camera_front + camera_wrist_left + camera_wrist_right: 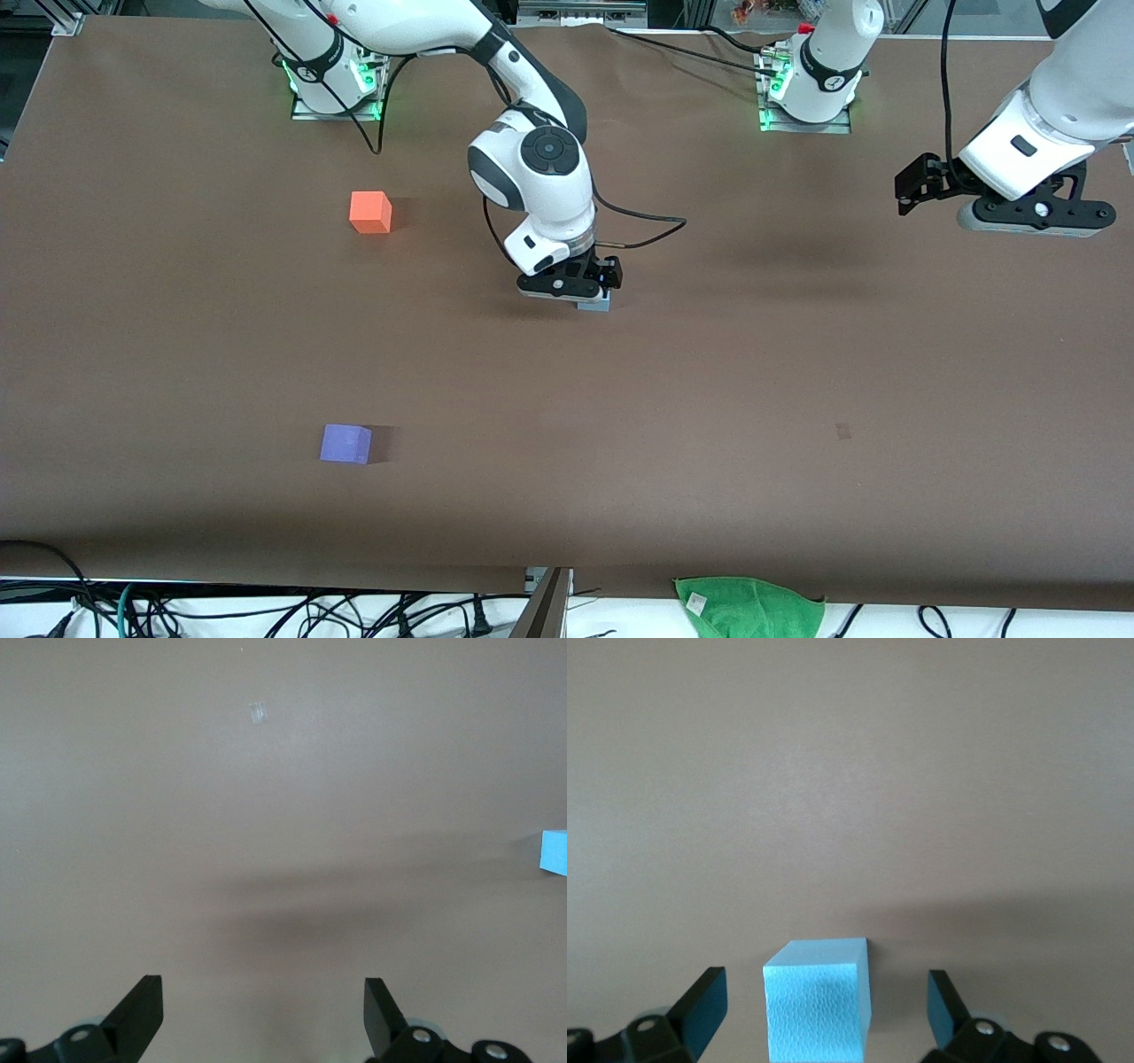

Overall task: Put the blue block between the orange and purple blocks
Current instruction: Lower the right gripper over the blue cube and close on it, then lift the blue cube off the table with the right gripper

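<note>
The blue block [594,305] sits on the brown table near its middle, mostly hidden under my right gripper [576,292]. In the right wrist view the blue block [818,1001] stands between the open fingers of the right gripper [824,1010], with a gap on each side. The orange block [370,213] lies toward the right arm's end, farther from the front camera. The purple block [345,443] lies nearer the front camera. My left gripper [921,182] hangs open and empty over the left arm's end of the table; in its wrist view [263,1014] the blue block's edge [554,852] shows.
A green cloth [749,607] lies at the table's front edge, with cables beside it. A small pale mark [842,431] is on the table toward the left arm's end.
</note>
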Action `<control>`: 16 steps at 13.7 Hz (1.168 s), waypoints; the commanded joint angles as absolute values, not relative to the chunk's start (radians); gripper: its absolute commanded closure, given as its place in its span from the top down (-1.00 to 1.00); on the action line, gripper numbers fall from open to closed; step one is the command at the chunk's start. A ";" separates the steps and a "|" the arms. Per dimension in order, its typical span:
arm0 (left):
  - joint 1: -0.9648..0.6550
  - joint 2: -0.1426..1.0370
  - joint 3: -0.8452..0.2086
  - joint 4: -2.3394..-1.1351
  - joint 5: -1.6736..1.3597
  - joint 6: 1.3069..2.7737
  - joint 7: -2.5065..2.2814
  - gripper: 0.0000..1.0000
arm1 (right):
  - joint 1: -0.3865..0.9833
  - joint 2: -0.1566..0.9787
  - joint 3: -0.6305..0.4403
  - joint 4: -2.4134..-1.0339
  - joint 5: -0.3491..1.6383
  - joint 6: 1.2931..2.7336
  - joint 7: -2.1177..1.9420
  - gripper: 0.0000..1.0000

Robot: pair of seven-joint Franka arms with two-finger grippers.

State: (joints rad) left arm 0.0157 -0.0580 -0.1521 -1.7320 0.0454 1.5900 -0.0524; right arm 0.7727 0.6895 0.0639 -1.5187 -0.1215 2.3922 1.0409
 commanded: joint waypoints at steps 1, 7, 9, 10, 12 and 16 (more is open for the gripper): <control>0.020 -0.081 -0.167 -1.746 0.067 1.601 -0.029 1.00 | 0.792 0.732 0.052 -1.489 -0.144 2.434 1.057 1.00; 0.031 -0.087 -0.163 -1.746 0.060 1.597 -0.028 1.00 | 0.811 0.761 0.051 -1.489 -0.153 2.456 1.058 1.00; 0.032 -0.095 -0.155 -1.746 0.061 1.614 -0.028 1.00 | 0.816 0.762 0.051 -1.489 -0.172 2.456 1.058 1.00; 0.034 -0.094 -0.152 -1.747 0.061 1.626 -0.029 1.00 | 0.815 0.767 0.051 -1.489 -0.179 2.456 1.057 1.00; 0.034 -0.087 -0.155 -1.747 0.060 1.653 -0.049 1.00 | 0.815 0.775 0.049 -1.489 -0.192 2.457 1.057 1.00; 0.029 -0.062 -0.163 -1.747 0.057 1.695 -0.049 1.00 | 0.815 0.787 0.049 -1.490 -0.207 2.477 1.057 1.00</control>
